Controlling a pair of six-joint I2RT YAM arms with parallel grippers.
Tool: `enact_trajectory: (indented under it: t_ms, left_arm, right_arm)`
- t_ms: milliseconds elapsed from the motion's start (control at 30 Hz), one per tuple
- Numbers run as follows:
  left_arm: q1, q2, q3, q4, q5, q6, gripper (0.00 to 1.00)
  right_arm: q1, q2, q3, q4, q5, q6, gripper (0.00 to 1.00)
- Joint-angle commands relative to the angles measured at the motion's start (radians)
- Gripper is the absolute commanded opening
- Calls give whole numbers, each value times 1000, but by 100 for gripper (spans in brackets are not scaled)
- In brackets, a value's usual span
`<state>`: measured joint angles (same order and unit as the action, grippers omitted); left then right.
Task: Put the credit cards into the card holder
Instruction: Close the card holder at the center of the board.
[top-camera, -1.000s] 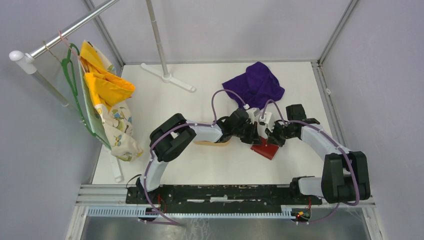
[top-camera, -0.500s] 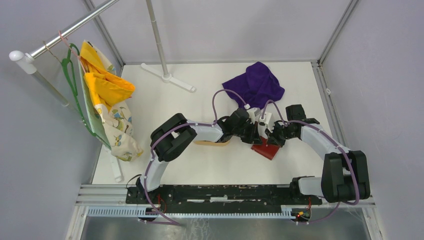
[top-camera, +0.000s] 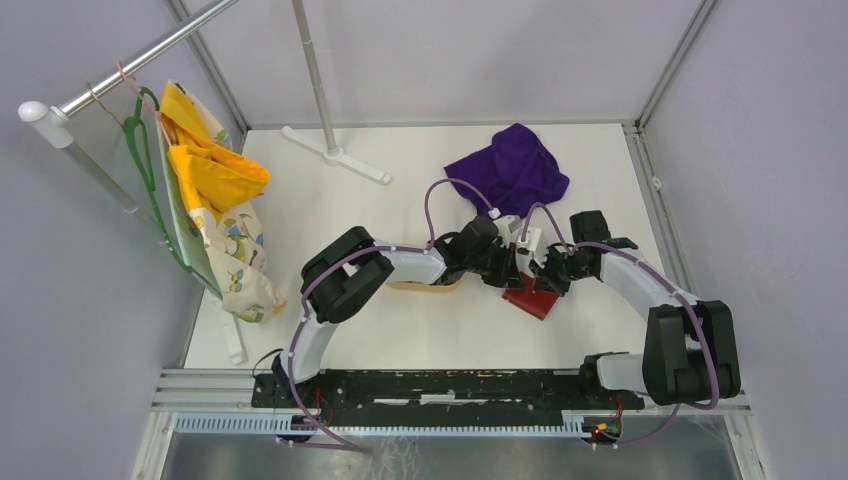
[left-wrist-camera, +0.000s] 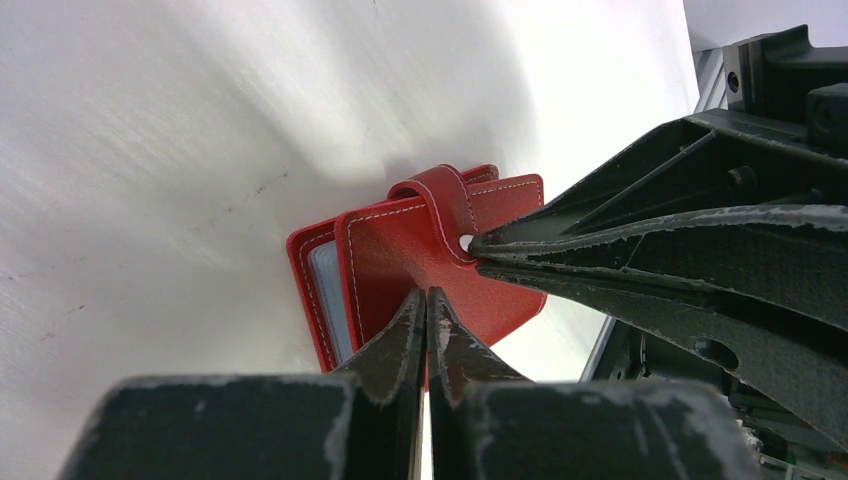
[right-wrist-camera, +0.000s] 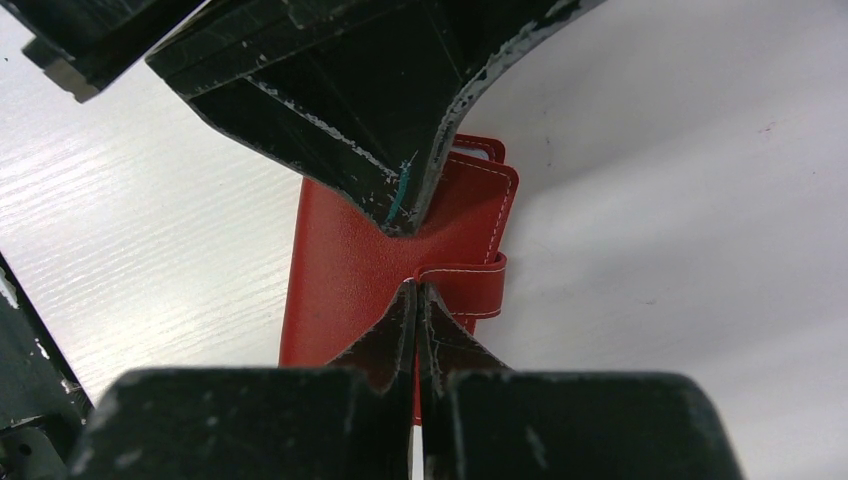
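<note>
pinched shut, my left claw (left-wrist-camera: 427, 292) and right claw (right-wrist-camera: 417, 285) pin the card holder (left-wrist-camera: 400, 255) from 10 and 2 o'clock, seemingly to snap it closed.

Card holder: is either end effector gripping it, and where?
Nothing is gripped. Both are shut: the left end effector touches the card holder on its red cover, the right end effector on its snap tab.
</note>
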<state>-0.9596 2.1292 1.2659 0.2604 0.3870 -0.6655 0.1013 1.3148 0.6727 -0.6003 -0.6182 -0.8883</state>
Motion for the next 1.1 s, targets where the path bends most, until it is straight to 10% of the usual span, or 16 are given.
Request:
enact_trajectory:
  t_ms: [0,1067]
  left_arm:
    - [-8,46,1,-69,-31,-9,6]
    - [-11,38,3,-72,-30,-7,5]
  right_arm:
    - [9,-9,-15,-34,1,-13,0]
    - [54,-50,-45,-56,42,-49,0]
